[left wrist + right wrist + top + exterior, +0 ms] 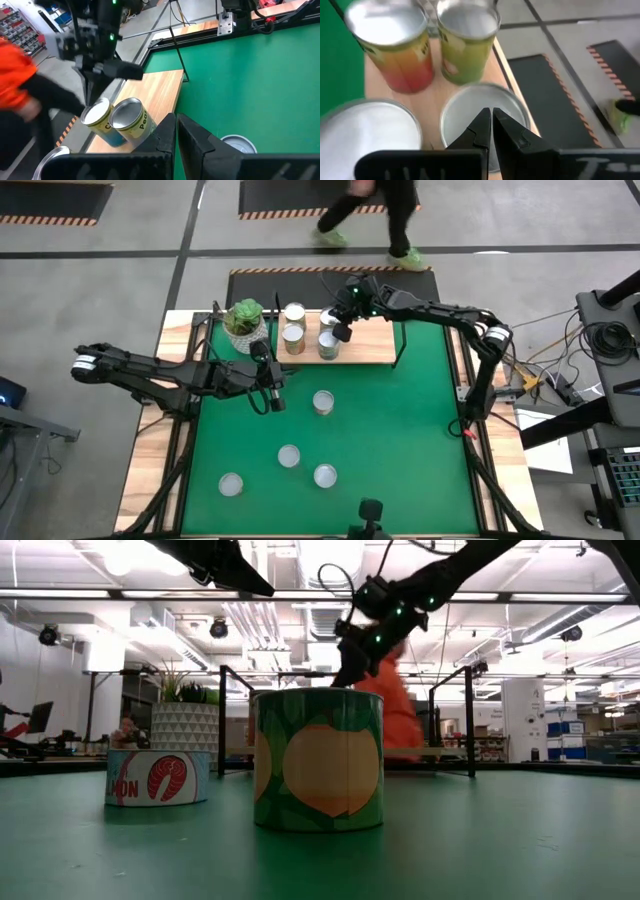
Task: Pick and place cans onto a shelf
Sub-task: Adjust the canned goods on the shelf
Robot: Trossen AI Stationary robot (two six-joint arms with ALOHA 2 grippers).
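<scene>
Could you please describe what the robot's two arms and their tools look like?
Both arms are dark and slender with jointed segments. The left arm has a white band near its outer end; the right arm has one at its elbow. The right tool carries small green lights and a looping black cable. The left tool has black, tapered fingers.

1. You have a white potted plant [244, 321] at the green mat's [400, 440] far left corner.
2. You can see a person [372, 210] in orange walking beyond the table's far edge.
</scene>
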